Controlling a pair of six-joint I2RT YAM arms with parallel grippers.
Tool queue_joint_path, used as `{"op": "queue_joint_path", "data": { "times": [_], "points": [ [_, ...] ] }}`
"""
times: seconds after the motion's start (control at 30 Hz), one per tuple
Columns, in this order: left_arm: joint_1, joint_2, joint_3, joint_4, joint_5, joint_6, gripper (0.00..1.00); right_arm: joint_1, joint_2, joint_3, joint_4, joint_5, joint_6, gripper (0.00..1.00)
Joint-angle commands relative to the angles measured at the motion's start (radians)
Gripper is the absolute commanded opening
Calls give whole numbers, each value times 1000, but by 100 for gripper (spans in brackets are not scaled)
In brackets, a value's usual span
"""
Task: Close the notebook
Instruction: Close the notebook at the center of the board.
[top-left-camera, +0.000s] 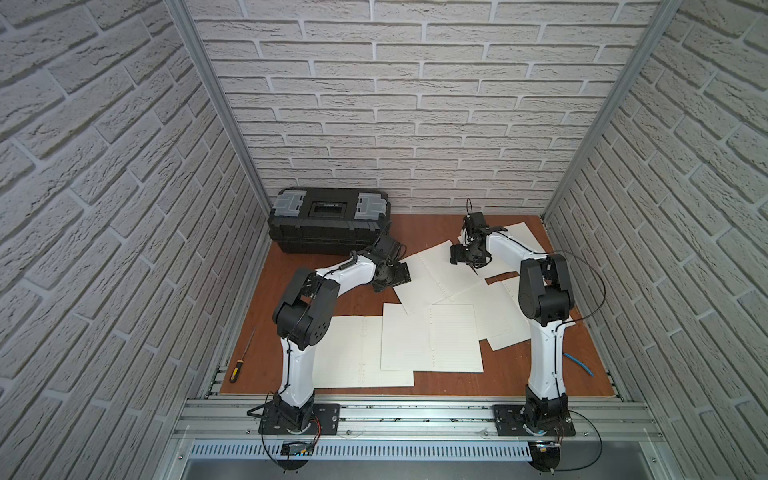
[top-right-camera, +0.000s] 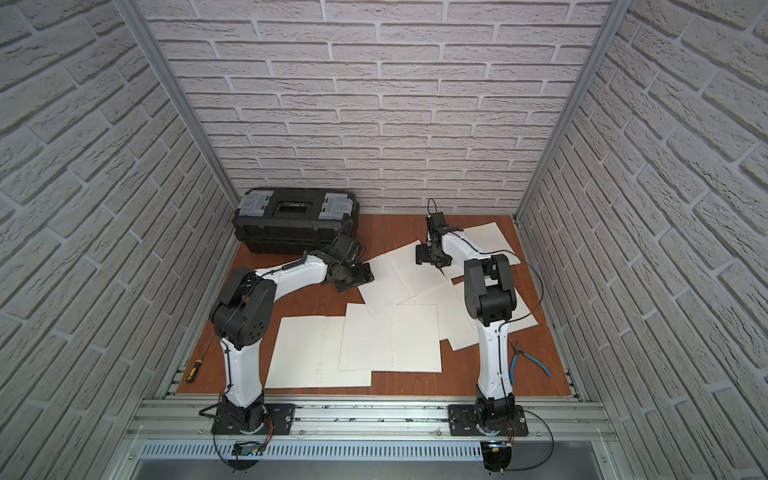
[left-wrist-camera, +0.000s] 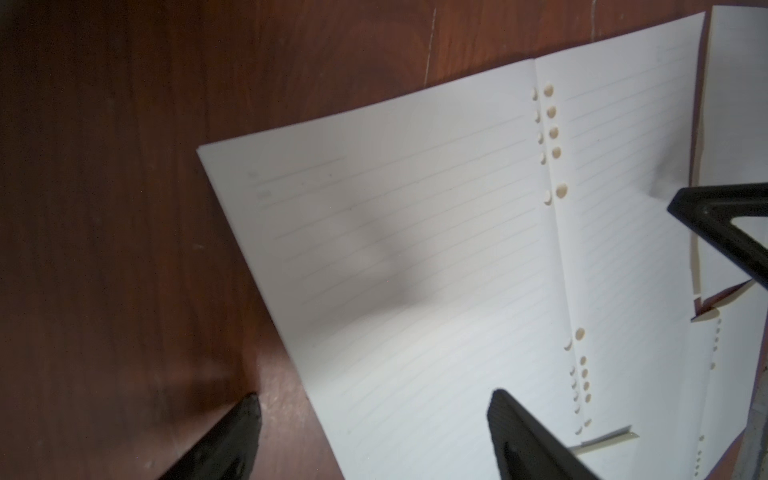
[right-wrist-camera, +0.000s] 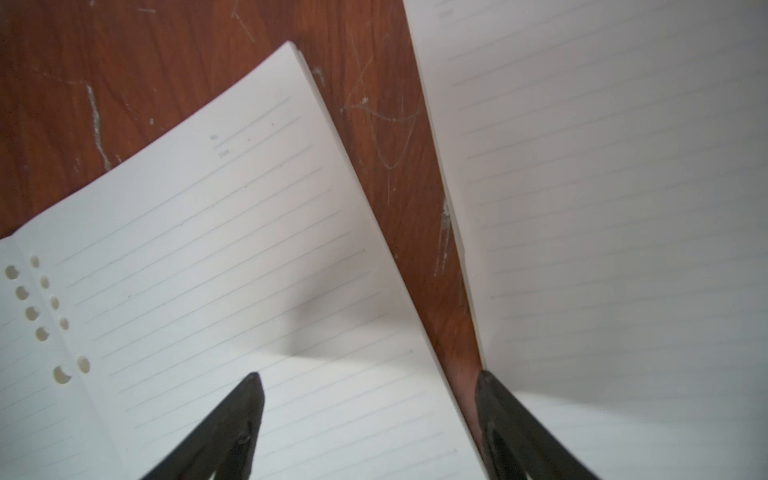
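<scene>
Left tool (left-wrist-camera: 374, 399) and right tool (right-wrist-camera: 368, 376), jaws apart and empty, straddle opposite outer edges of the notebook (top-left-camera: 432, 274), lying open far back on the desk (top-left-camera: 457, 380); closing is not yet begun.

**Cropped, hidden and unreadable items**

Right wrist view: the right gripper (right-wrist-camera: 368, 375) shows its fingertips only, and the rest of each finger runs off the frame edge. The header print (right-wrist-camera: 218, 145) on the notebook (right-wrist-camera: 208, 249) page ahead of the tips is too blurred to read.

Left wrist view: the left gripper (left-wrist-camera: 374, 397) fingers are cropped the same way. Ahead of them, one finger (left-wrist-camera: 723, 224) of the right gripper enters with its base cut off.

Both top views: the left gripper's fingertips cannot be told apart from its dark wrist. In a top view the pliers (top-left-camera: 579, 365), well in front of the right gripper, show one blue handle, and the rest sits behind the right arm (top-left-camera: 544, 353). The toolbox (top-left-camera: 328, 232) label, beyond the left gripper, is too small to read.
</scene>
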Motion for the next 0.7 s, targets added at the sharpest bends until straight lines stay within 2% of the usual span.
{"op": "queue_joint_path", "data": {
  "times": [0.0, 0.3, 0.67],
  "points": [
    [-6, 22, 27, -14, 11, -17, 85, -4, 3, 27, -14, -23, -14, 79],
    [-6, 40, 34, -15, 24, -18, 84, -4, 5, 25, -24, -55, -14, 78],
    [-5, 58, 56, -25, 39, 1, 75, -2, -25, -17, -22, -82, -16, 77]
  ]
}}
